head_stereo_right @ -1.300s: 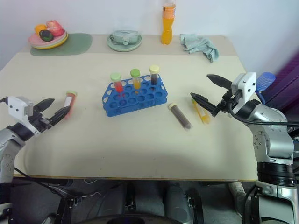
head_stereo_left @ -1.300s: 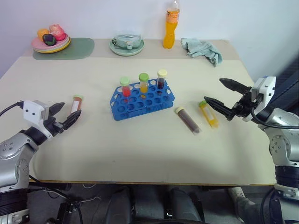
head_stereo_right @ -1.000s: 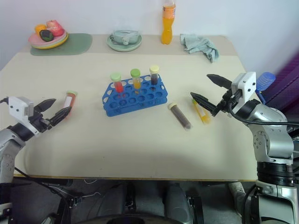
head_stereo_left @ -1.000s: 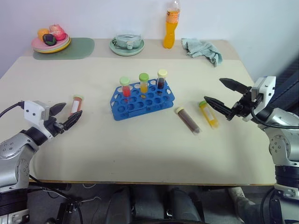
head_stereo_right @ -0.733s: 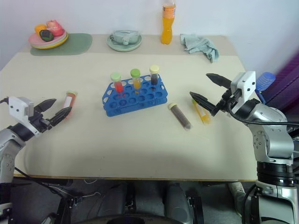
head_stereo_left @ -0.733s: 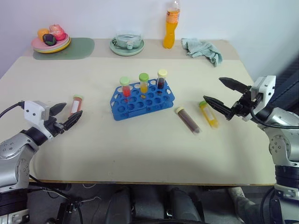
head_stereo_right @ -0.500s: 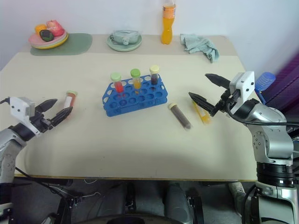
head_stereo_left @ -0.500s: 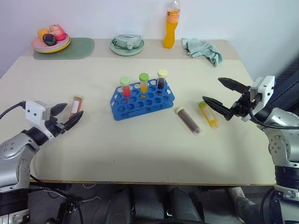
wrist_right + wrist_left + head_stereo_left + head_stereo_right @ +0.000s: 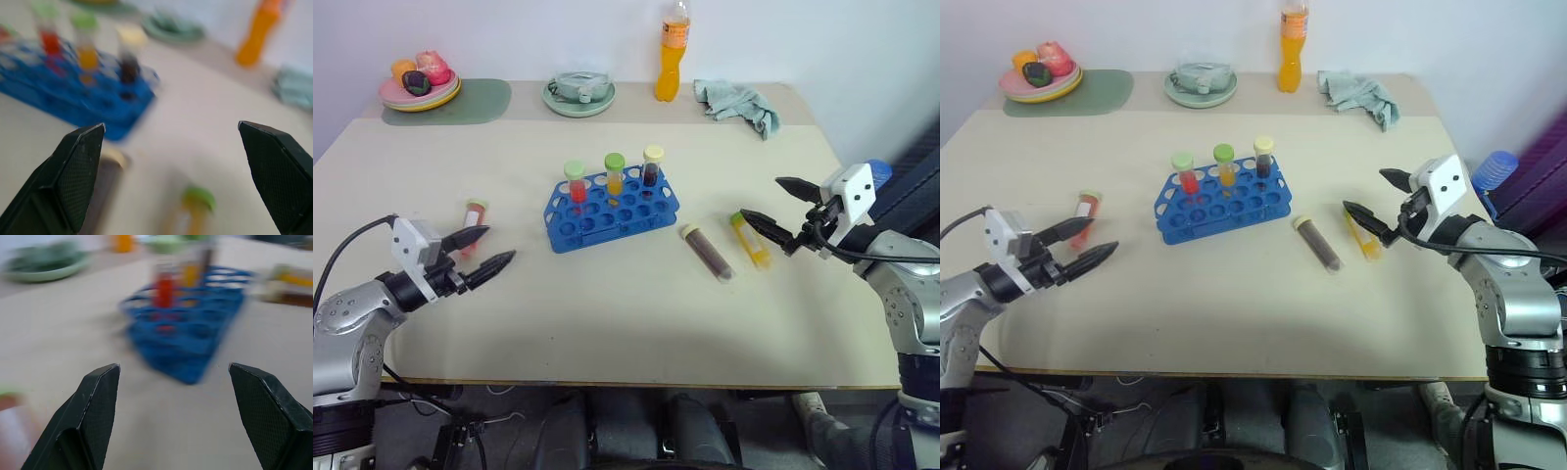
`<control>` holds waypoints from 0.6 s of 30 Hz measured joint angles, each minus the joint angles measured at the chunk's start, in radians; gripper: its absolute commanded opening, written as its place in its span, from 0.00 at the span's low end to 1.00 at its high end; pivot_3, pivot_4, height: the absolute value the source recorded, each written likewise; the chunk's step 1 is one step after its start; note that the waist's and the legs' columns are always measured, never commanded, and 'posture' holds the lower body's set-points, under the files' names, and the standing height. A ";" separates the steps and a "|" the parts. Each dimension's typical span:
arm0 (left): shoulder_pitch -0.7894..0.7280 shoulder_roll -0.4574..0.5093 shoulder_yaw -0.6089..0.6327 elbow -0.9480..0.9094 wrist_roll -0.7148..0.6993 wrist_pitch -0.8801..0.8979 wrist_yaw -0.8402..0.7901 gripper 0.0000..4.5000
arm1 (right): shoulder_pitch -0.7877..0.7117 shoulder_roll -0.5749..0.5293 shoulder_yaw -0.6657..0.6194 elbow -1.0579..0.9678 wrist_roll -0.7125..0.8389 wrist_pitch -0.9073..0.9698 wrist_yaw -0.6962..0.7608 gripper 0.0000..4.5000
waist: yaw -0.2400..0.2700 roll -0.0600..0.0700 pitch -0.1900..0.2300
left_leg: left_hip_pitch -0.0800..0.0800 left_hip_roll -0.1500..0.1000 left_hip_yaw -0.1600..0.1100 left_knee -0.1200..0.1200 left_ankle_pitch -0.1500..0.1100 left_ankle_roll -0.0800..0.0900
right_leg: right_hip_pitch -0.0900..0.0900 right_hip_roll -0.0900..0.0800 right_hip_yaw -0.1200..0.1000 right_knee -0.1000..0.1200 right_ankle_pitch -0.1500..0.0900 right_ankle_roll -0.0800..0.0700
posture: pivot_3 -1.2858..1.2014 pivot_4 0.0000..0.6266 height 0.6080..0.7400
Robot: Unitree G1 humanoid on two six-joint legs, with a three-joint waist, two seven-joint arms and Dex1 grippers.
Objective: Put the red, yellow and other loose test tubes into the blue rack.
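Lying flat right of centre, the yellow tube (image 9: pixel 750 241) and dark tube (image 9: pixel 706 252) point caps toward the upper left, the red tube (image 9: pixel 473 217) lies near-vertical at left, the blue rack (image 9: pixel 610 210) sits centre, both fingers spread empty.

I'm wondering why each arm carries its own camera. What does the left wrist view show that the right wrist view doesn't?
Left wrist view: the open left hand.
Right wrist view: the open right hand.
Both: a reddish blur, probably the loose red tube, the blue rack with standing tubes, the green dish, the orange bottle, and the lying brown tube and yellow tube.
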State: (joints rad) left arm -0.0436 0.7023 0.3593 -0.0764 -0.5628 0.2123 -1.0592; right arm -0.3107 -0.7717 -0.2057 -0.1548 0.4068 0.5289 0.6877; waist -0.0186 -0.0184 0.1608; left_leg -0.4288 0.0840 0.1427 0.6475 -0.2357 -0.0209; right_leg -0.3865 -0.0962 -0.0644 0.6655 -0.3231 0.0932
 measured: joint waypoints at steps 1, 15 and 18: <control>-0.002 0.004 -0.005 -0.007 -0.021 0.003 -0.034 0.80 | -0.019 -0.009 0.021 0.000 -0.006 0.061 -0.014 1.00 | -0.002 0.000 0.000 | 0.000 0.000 0.000 0.000 0.000 0.000 | 0.000 0.000 0.000 0.000 0.000 0.000 | 0.52 0.24 1.00; -0.055 0.041 -0.071 0.002 -0.073 0.023 -0.215 0.80 | -0.303 0.025 0.306 0.013 0.029 0.576 0.020 1.00 | 0.000 0.000 0.000 | -0.004 0.000 0.001 0.000 0.000 0.001 | -0.004 0.000 0.001 0.000 0.000 0.000 | 0.52 0.24 1.00; -0.039 0.057 -0.075 -0.006 -0.077 0.038 -0.240 0.80 | -0.327 0.049 0.321 0.027 0.029 0.615 0.014 1.00 | 0.001 0.000 0.000 | -0.005 0.000 0.001 0.000 0.000 0.001 | -0.006 0.000 0.001 0.000 0.000 0.000 | 0.52 0.24 1.00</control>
State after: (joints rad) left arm -0.0827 0.7594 0.2843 -0.0826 -0.6393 0.2507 -1.2993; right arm -0.6372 -0.7230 0.1156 -0.1278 0.4358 1.1439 0.7019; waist -0.0173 -0.0182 0.1607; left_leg -0.4343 0.0841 0.1437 0.6479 -0.2362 -0.0200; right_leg -0.3926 -0.0960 -0.0632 0.6656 -0.3230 0.0931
